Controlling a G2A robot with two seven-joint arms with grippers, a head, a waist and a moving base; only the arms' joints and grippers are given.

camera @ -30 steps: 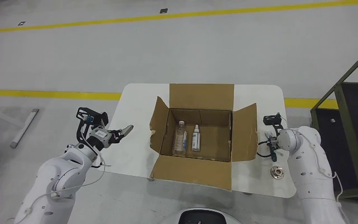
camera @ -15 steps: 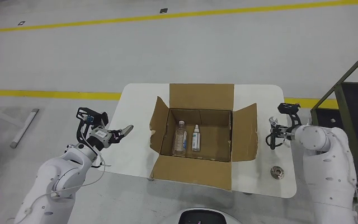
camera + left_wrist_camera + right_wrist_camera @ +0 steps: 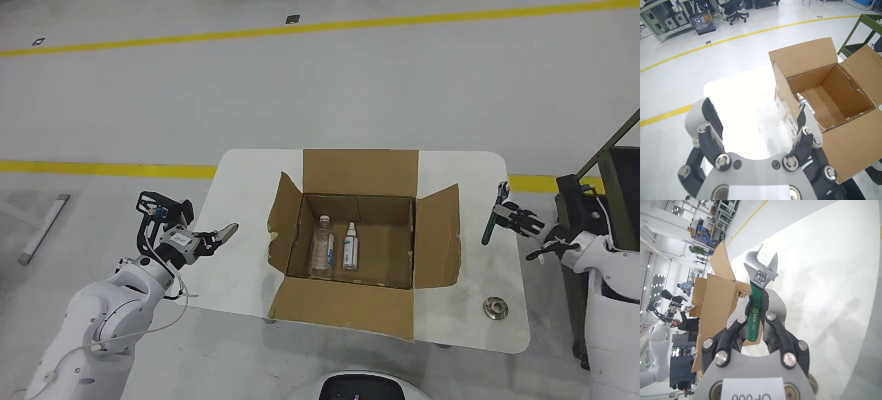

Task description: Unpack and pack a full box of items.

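An open cardboard box stands in the middle of the white table, flaps spread. Inside lie a clear bottle and a small white spray bottle, whose top shows over the box wall. My right gripper is shut on a green-handled adjustable wrench, held above the table's right edge beside the box; the wrench points away from the arm. My left gripper stands open with nothing in it over the table's left side.
A small round metal piece lies near the table's front right corner. A dark green rack stands just right of the table. Yellow floor lines run behind.
The right arm has lifted and turned its gripper with the wrench, staying beside the box flap over the table's right side. The left arm has not moved.
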